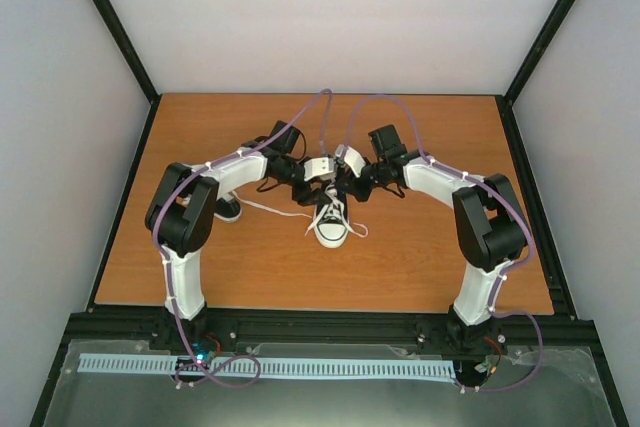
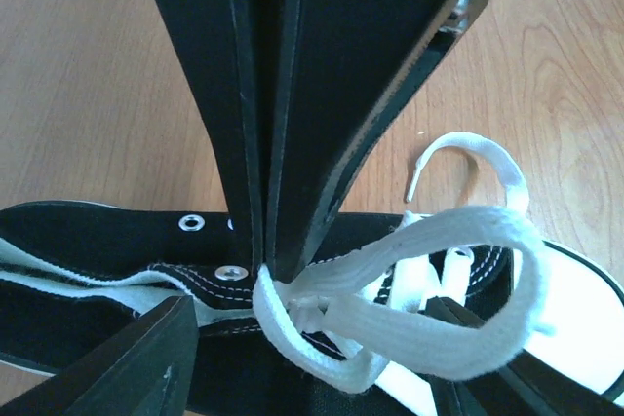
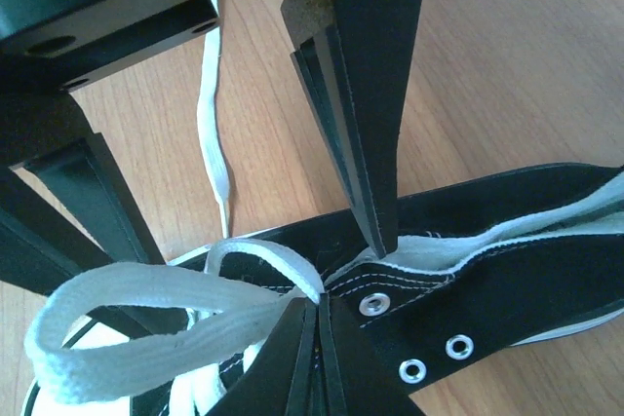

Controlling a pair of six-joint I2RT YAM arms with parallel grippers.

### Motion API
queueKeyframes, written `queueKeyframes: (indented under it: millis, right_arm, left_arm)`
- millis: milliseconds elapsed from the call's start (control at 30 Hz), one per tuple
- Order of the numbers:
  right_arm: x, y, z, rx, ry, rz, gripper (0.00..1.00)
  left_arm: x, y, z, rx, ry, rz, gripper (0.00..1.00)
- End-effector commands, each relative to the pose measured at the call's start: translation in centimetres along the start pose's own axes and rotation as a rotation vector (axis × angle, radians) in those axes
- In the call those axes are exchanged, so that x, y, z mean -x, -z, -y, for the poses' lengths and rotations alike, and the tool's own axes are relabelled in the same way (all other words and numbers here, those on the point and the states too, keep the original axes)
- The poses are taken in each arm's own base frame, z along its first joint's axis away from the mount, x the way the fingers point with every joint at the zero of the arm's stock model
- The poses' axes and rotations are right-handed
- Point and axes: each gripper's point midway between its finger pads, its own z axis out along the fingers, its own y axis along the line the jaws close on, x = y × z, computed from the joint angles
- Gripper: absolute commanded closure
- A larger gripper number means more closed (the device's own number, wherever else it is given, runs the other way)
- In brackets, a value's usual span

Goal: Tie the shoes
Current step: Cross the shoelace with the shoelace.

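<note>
One of the shoes (image 1: 331, 230), black with a white toe cap, stands at mid-table with its toe toward the arms. Both grippers meet over its laces. My right gripper (image 3: 319, 304) is shut on the base of a white lace loop (image 3: 146, 289) at the knot. The left wrist view shows the right gripper (image 2: 265, 265) coming down from above onto the loop (image 2: 468, 231). My left gripper (image 2: 310, 311) is open, and its fingers (image 3: 375, 163) straddle the knot and tongue, holding nothing. The other shoe (image 1: 228, 210) lies to the left, mostly hidden behind the left arm.
A loose lace end (image 3: 213, 143) trails over the wooden table (image 1: 420, 257) beside the shoe. Another lace (image 1: 270, 209) runs from the left shoe toward the middle. Black frame rails and white walls close in the table.
</note>
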Motion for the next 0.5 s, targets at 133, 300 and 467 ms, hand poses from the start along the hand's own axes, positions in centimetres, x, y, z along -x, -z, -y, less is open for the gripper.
queueKeyframes:
  millis: [133,300,467]
  right_arm:
    - [1.64,0.93,-0.99,0.021,0.027,0.049,0.97]
    - [1.91,1.03,-1.44,0.045,0.022,0.060,0.97]
    - [1.78,1.27,-1.49,0.041,0.014,0.051,0.97]
  left_arm:
    - [2.34,-0.43,-1.68,0.032,0.027,0.073,0.52]
    - [2.52,-0.77,-2.03,0.019,0.075,0.080,0.67]
    - [2.65,-0.66,-1.97,0.018,0.090,0.082,0.91]
